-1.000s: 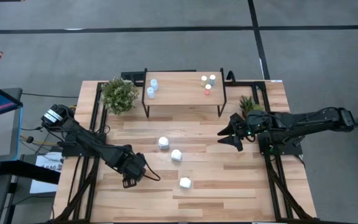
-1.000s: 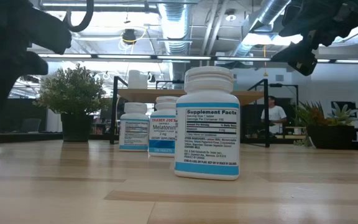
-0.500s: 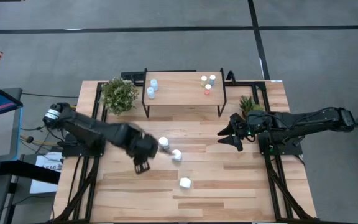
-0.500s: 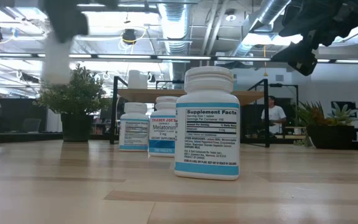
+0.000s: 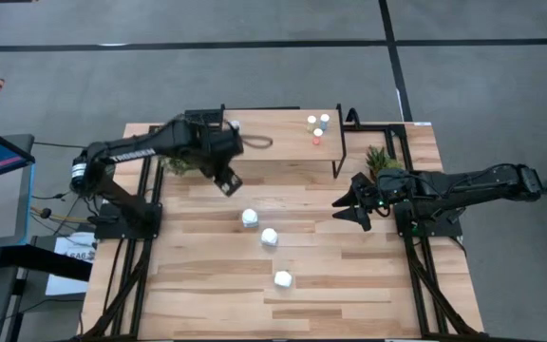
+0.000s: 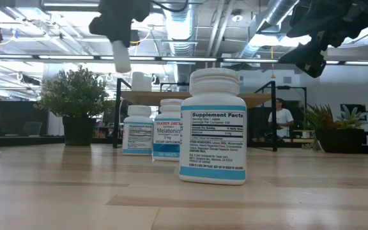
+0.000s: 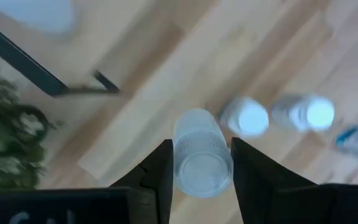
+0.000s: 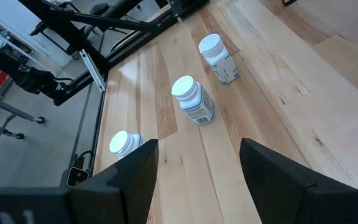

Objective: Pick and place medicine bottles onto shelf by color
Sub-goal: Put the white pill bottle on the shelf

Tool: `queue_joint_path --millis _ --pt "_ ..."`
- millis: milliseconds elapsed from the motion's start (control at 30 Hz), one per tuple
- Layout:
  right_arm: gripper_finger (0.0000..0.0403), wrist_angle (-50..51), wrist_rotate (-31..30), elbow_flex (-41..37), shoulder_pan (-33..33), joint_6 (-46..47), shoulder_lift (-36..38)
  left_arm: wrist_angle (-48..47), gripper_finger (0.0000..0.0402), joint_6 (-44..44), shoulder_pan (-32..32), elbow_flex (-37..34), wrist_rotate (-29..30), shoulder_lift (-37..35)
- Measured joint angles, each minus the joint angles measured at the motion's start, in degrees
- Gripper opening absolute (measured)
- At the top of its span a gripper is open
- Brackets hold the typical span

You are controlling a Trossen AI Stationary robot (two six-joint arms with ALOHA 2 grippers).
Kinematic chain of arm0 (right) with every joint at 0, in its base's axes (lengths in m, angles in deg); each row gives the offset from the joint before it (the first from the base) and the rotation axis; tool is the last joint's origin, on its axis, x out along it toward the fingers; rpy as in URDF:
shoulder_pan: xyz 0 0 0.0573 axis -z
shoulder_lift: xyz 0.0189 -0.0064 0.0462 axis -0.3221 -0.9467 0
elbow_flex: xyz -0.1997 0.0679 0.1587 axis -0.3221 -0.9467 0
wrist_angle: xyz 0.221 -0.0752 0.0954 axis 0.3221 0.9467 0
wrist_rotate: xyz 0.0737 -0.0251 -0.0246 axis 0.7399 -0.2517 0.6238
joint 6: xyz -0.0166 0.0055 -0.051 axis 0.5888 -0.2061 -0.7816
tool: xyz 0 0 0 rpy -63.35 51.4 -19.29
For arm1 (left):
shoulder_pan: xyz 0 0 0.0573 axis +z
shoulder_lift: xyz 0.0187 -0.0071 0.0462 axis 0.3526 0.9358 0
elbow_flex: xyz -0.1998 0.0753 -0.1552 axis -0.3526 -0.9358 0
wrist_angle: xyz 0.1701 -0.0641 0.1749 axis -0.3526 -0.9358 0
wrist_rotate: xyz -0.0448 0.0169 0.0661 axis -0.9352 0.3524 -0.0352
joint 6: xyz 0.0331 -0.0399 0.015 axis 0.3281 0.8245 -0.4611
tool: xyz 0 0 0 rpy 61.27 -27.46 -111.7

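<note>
The left hand (image 5: 227, 179) hangs above the worktop (image 5: 349, 275) at the front left corner of the shelf (image 5: 283, 142), its fingers clamped on a pale-blue bottle (image 7: 199, 152). In the left wrist view this bottle is a ribbed translucent cylinder whose long axis runs straight out between the two dark fingers. The placement turns on one relation: the free board of the shelf lies at about 1 o'clock from the left hand in the high view, just beside it, so the bottle probably has to travel up and over the black frame rail before being set down. Of the bottles presumably already on the left end of the shelf, only a pale cap (image 5: 235, 124) shows past the arm; three tiny bottles (image 5: 317, 127) stand at the right end. Three chunky white bottles (image 5: 269, 237), opaque with printed blue-banded labels and ribbed caps, stand upright in a diagonal row at 5 o'clock from the left hand. The right hand (image 5: 342, 209) waits with fingers apart at the right of the worktop, empty. The shelf is smooth light wood on thin black metal.
</note>
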Motion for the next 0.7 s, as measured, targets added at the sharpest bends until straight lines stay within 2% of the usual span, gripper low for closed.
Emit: queue_joint_path --millis 167,300,433,567,700 --pt "0.0249 0.0 0.0 0.0 0.0 0.0 0.0 4.2 0.0103 -2.0 4.4 2.5 -0.1 0.2" --pt "0.0249 0.0 0.0 0.0 0.0 0.0 0.0 3.7 0.0103 -4.1 6.5 7.5 0.0 4.4" --pt "0.0249 0.2 0.0 0.0 0.0 0.0 0.0 1.3 0.0103 -8.3 8.0 15.8 0.0 11.4" --pt "0.0249 0.2 0.0 0.0 0.0 0.0 0.0 -5.6 0.0103 -12.9 10.2 26.2 0.3 19.4" --pt "0.0249 0.2 0.0 0.0 0.0 0.0 0.0 -12.0 0.0103 -17.6 12.4 35.4 2.9 25.6"
